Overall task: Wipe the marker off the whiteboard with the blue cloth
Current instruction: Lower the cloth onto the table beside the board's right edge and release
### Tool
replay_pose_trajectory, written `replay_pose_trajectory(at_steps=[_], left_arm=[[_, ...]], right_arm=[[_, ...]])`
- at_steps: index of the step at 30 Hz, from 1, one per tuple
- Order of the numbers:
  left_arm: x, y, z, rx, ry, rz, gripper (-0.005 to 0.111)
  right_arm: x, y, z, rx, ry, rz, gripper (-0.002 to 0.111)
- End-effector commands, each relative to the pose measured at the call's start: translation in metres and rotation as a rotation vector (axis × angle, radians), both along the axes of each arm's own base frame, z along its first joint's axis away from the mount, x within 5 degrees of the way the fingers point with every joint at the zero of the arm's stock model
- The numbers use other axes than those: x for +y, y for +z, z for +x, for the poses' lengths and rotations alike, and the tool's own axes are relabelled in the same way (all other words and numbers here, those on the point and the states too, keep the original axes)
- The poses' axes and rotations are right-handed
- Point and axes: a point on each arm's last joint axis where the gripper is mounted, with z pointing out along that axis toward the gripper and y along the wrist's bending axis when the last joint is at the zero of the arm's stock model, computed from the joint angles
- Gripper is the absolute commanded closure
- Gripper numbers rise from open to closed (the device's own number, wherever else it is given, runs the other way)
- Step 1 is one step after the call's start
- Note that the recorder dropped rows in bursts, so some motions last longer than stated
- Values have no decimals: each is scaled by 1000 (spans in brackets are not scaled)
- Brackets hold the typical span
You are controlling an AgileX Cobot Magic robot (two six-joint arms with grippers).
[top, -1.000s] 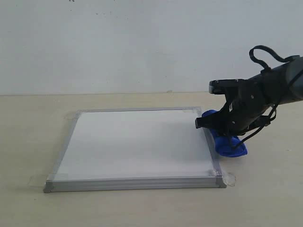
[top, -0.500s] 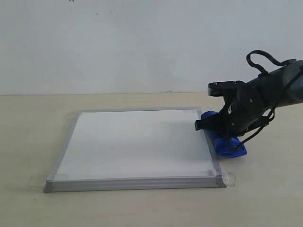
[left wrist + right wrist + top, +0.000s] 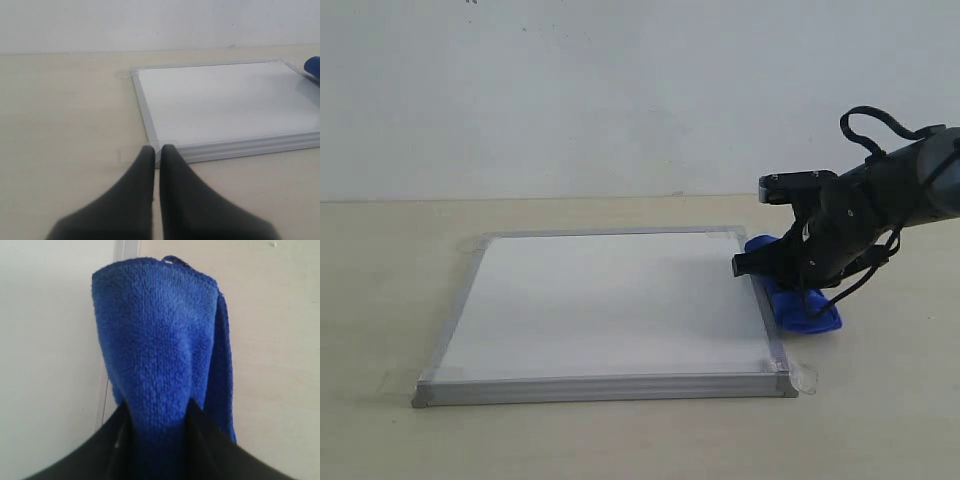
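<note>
The whiteboard (image 3: 605,305) lies flat on the table, its white face bare; no marker lines show in any view. The blue cloth (image 3: 798,300) rests on the table against the board's right frame edge. My right gripper (image 3: 790,280) is opening around the blue cloth (image 3: 160,355), its two dark fingers (image 3: 202,432) on both sides of the bundle. In that wrist view the cloth straddles the board's frame (image 3: 127,250). My left gripper (image 3: 157,150) is shut and empty, hovering just before the near corner of the whiteboard (image 3: 220,102). It is out of the exterior view.
The beige table (image 3: 380,290) runs all round the board, with a plain white wall (image 3: 620,90) behind. Clear tape tabs (image 3: 805,378) stick out at the board's corners. A sliver of the blue cloth (image 3: 314,66) shows at the far edge of the left wrist view.
The right gripper with the blue cloth has held still at the board's right edge. The board has not moved.
</note>
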Motion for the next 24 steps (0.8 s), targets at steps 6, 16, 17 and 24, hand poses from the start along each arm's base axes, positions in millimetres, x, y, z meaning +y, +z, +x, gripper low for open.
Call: replay_pose_trajectory(at_steps=[6, 16, 17, 24], left_arm=[[0, 1, 0, -10, -1, -9, 103], [0, 1, 0, -10, -1, -9, 103], [0, 1, 0, -10, -1, -9, 103], [0, 1, 0, -10, -1, -9, 103]], right_arm=[[-2, 1, 0, 8, -12, -4, 74], [-3, 1, -1, 13, -33, 7, 60], [-3, 1, -1, 13, -34, 8, 53], [-3, 3, -1, 9, -42, 14, 45]])
